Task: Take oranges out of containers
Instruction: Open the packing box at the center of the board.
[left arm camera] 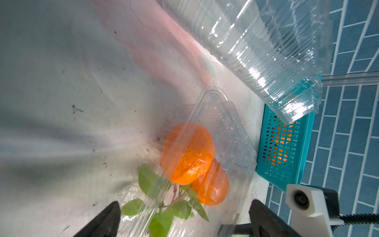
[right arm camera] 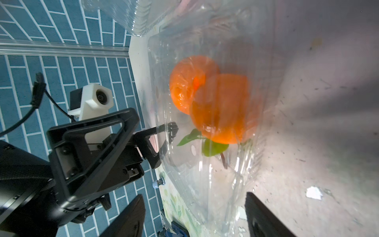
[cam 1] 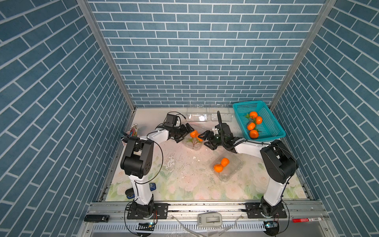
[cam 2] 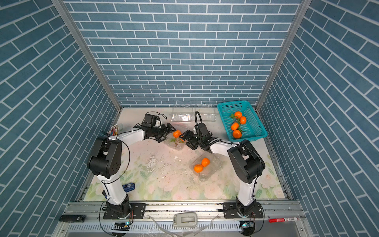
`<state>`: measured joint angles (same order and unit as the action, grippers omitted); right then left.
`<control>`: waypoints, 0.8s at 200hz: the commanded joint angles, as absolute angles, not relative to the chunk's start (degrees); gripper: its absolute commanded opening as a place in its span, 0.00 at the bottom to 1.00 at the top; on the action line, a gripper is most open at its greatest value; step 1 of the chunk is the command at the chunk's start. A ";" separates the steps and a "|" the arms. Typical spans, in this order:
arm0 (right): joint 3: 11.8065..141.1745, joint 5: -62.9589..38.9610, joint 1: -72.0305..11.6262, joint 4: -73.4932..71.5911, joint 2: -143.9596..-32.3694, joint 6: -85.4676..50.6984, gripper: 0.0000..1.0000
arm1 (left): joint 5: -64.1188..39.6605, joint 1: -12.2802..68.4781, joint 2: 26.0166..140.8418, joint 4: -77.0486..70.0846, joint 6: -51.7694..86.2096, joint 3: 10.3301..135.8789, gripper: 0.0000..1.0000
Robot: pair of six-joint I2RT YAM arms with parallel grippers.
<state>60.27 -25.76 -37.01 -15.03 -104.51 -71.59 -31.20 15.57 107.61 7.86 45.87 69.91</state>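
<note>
The clear clamshell (cam 1: 194, 144) with the leafy pair of mandarins (cam 1: 194, 134) sits directly between the two end effectors. The left gripper (cam 1: 185, 134) is spread as wide as it goes, and in its wrist view the box starts between its fingers (left arm camera: 106, 219) with the fruit (left arm camera: 188, 153) straight ahead. The right gripper (cam 1: 206, 141) is also spread, a little less wide, with one end of the box between its fingers (right arm camera: 264, 215). I cannot tell if they already press the plastic. Both arms are about equally near.

The long axis of the box seems to run forward from each gripper, leaves nearer the fingertips and oranges beyond them, but I cannot fix it exactly. The lid seems to cover the fruit, so I judge that one arm must hold the box while the other lifts the lid.

Behind the right gripper, toward its base, a second clamshell (cam 1: 230, 170) holds two mandarins (cam 1: 221, 165). Farther to its outer side is the teal basket (cam 1: 268, 125) with four mandarins; beyond both grippers lie two empty clamshells (cam 1: 196, 117).

The blue card (cam 2: 128, 186) and the red marker (cam 1: 306, 220) carry writing too small to read.
</note>
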 commanded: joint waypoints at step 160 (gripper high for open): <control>59.51 -23.14 -35.98 -16.53 -102.12 -68.45 0.76 | -32.43 15.73 107.93 7.12 46.50 68.84 0.99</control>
<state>60.45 -25.12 -36.64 -17.61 -104.16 -71.44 -32.25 15.62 107.61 7.35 46.81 69.41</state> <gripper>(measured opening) 0.762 0.994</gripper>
